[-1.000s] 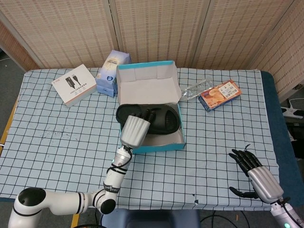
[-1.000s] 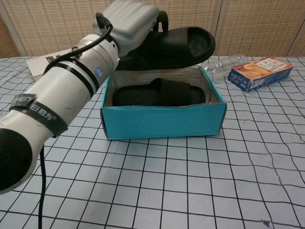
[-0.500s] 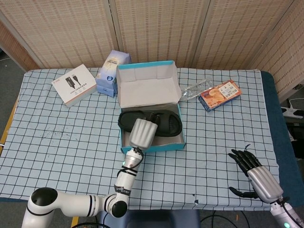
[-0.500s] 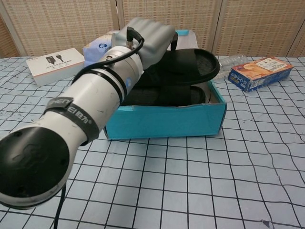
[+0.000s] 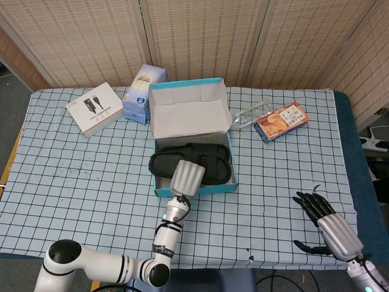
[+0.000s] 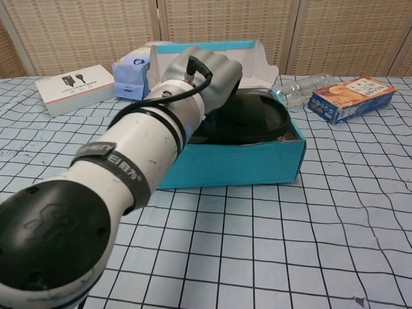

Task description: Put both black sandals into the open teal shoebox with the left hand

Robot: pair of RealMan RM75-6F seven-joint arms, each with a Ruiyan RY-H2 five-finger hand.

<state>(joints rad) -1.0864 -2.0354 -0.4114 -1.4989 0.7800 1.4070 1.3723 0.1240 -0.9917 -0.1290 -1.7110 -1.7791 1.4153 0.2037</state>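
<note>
The open teal shoebox (image 5: 206, 188) (image 6: 257, 164) stands mid-table with its lid up at the back. My left hand (image 5: 186, 177) (image 6: 205, 77) is over the box's front left part and holds a black sandal (image 5: 200, 163) (image 6: 252, 114) that lies low across the box. The other black sandal lies under it, mostly hidden. My fingers are hidden under the back of the hand. My right hand (image 5: 322, 219) is held above the table at the lower right, fingers spread, holding nothing.
Behind the box stand a blue-and-white carton (image 5: 143, 92) and a white cable box (image 5: 95, 108). To its right lie a clear plastic bottle (image 5: 248, 114) and an orange snack box (image 5: 281, 121). The checkered cloth (image 5: 85, 176) covers the table.
My left hand has come down and forward with the sandal, which has gone from above the box to low inside it. The right hand has not moved.
</note>
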